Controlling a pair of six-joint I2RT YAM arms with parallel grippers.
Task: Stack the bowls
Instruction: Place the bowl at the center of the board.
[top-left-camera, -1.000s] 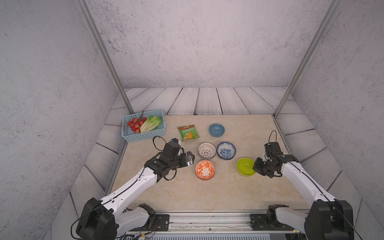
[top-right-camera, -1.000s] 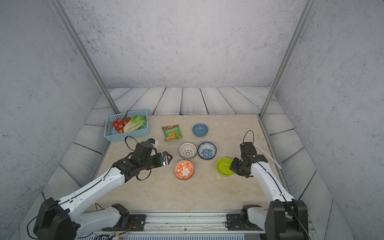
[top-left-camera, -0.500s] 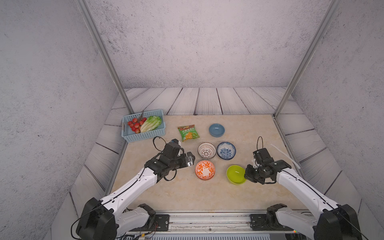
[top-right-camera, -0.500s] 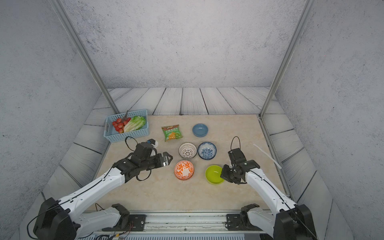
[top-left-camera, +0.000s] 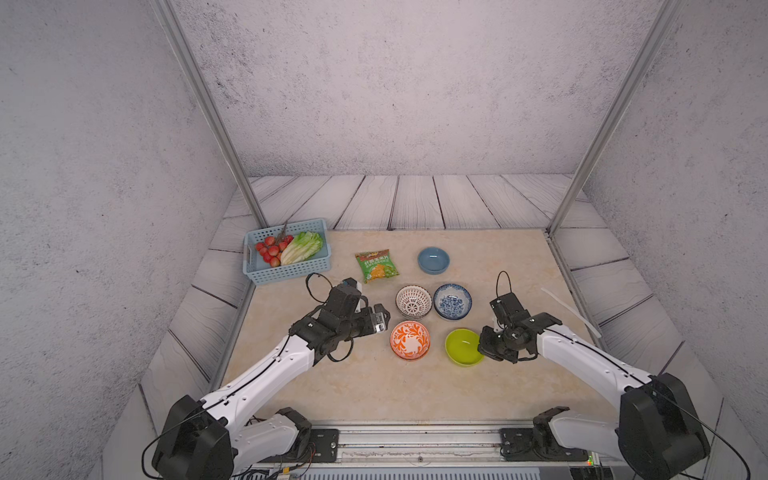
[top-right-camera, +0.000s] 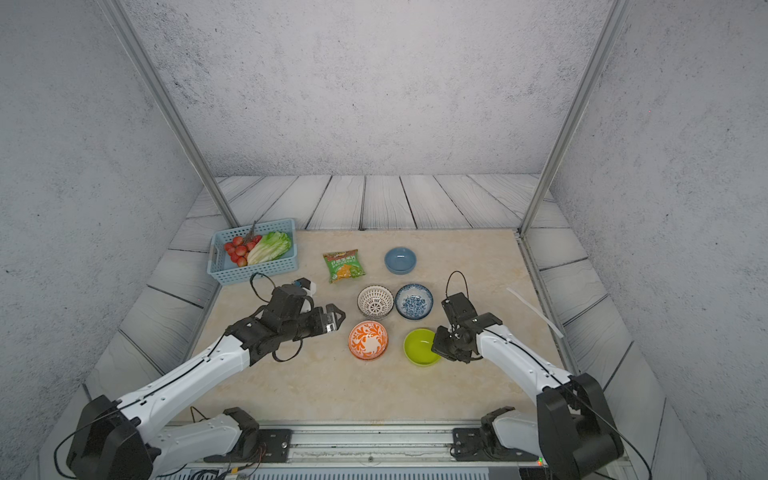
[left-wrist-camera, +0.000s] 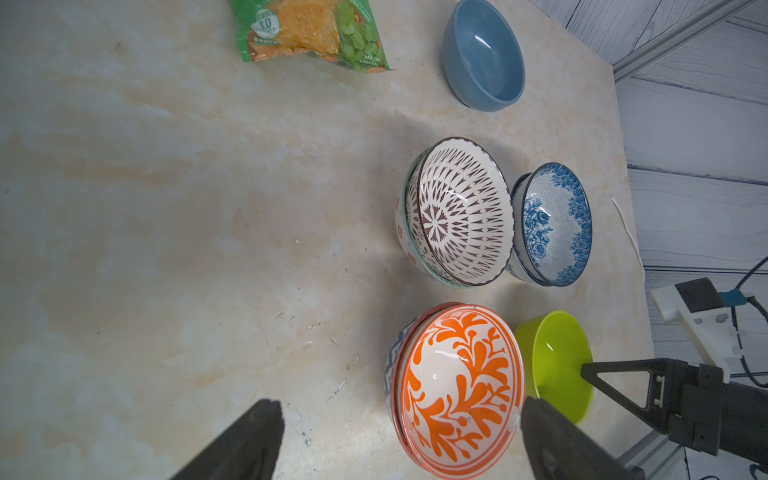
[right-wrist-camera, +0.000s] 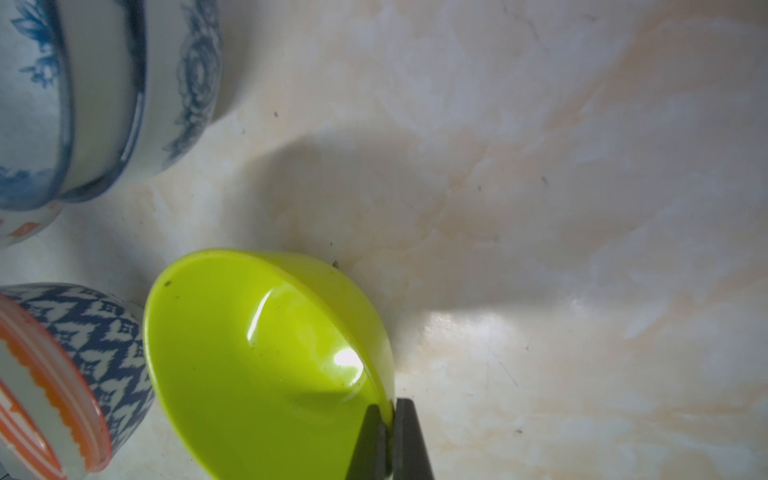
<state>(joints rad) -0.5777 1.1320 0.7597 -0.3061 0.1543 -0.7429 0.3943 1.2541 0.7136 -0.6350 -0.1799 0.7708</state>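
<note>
While the left pincer hangs wide open and empty, the right pincer clamps the lime-green bowl by its rim.
Just ahead of the left pincer sits the orange-scroll bowl, nested in another. The carry looks under way, and the next move calls for setting the green bowl down beside that stack, then releasing.

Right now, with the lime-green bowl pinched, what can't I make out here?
- Lower bowl beneath the dark-lattice bowl: left wrist view, covered but for a rim sliver.
- Lime-green bowl underside: every view, its body hides whether it touches the table.
- Right gripper: right wrist view, bottom edge cuts off all but fingertips.
- Snack bag: left wrist view, cropped by top edge.
</note>
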